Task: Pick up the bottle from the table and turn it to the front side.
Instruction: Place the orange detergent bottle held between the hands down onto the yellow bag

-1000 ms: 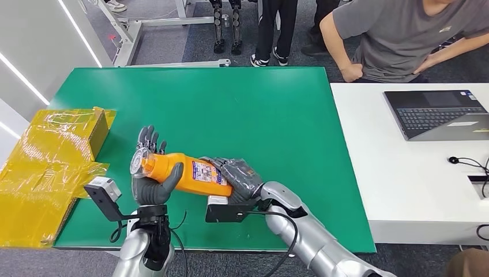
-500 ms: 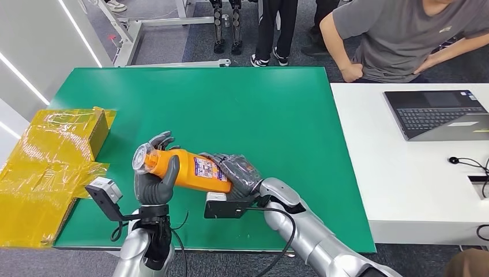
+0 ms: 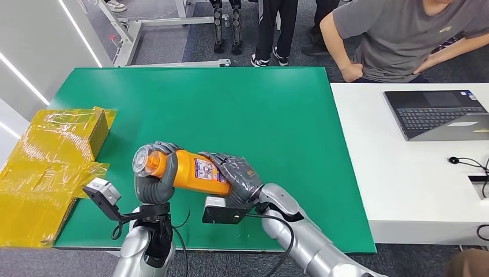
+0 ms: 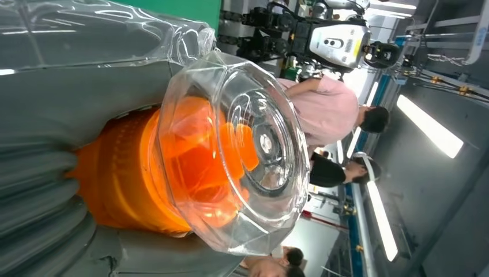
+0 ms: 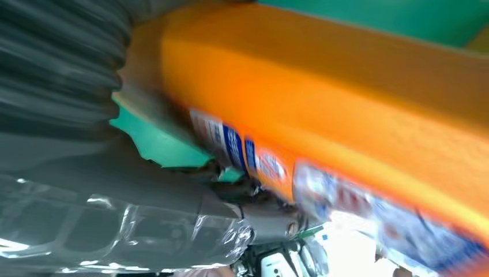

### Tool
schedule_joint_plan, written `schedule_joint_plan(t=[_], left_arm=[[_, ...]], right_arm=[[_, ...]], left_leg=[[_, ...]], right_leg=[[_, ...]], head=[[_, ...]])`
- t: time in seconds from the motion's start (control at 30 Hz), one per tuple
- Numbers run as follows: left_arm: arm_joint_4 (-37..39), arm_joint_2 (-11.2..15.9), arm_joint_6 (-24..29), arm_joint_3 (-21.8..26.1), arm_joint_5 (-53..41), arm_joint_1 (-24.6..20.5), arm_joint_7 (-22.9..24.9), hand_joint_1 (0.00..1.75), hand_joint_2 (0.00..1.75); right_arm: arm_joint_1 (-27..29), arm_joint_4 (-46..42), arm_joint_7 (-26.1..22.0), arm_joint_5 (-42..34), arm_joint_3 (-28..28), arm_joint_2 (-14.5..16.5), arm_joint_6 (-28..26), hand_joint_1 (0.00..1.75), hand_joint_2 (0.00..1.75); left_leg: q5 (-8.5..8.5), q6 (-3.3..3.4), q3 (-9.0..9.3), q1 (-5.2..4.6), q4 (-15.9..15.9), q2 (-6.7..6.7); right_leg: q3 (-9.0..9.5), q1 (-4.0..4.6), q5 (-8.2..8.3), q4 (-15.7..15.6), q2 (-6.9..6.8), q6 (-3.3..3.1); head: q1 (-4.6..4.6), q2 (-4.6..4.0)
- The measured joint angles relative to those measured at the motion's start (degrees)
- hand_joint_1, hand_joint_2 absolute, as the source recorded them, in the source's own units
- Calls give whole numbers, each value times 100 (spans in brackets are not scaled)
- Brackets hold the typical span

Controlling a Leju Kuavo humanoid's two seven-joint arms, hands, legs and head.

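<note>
Open green table (image 3: 230,109) ahead and right of both hands, yellow box (image 3: 69,135) crowding the left, laptop (image 3: 438,112) far right

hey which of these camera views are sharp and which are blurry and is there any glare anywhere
Head view: sharp and evenly lit, the orange plastic bottle gripped by the left hand and right hand over the green table. Left wrist view: the clear faceted cap is crisp, with bright ceiling-light streaks behind. Right wrist view: smeared, the label unreadable, washed out white at one edge.

head: high, looking down | wrists: close-up — shared: bottle (image 3: 190,171)
</note>
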Motion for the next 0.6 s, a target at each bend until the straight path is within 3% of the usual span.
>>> schedule_joint_plan(t=[0.6], left_arm=[[-35, -35, 254, 221, 53, 42, -8, 175, 175]], right_arm=[[393, -744, -206, -1104, -470, 172, -766, 0, 175]], left_leg=[[0, 0, -1, 0, 0, 1]], right_leg=[[-2, 0, 0, 0, 1, 0]], head=[[-1, 0]])
